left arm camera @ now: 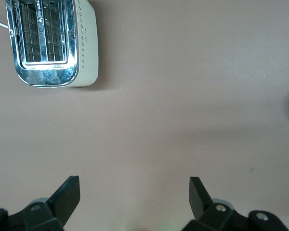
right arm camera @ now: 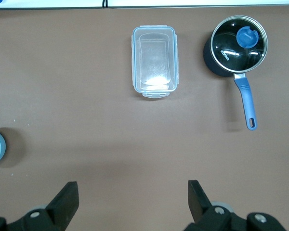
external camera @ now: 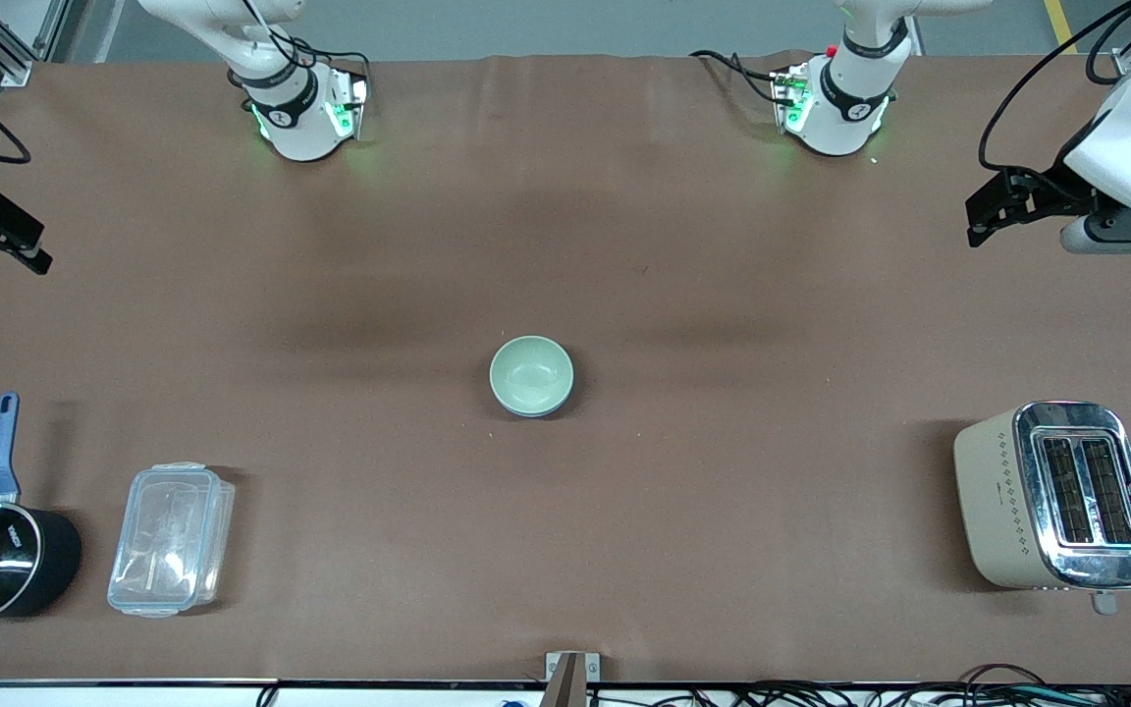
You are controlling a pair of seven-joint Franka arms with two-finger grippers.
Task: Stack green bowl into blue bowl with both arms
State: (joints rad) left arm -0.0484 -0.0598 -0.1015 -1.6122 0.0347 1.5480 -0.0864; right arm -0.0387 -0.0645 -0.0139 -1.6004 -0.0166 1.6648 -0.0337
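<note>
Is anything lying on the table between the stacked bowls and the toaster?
No. In the front view the brown table is bare from the green bowl, nested in the blue bowl, to the toaster.

My left claw [external camera: 980, 218] hangs in the air over the tabletop's edge at my left arm's end, fingers [left arm camera: 67, 197] spread wide and holding nothing. My right claw [external camera: 21, 245] hangs over the other end, fingers [right arm camera: 66, 201] equally wide apart and empty.
</note>
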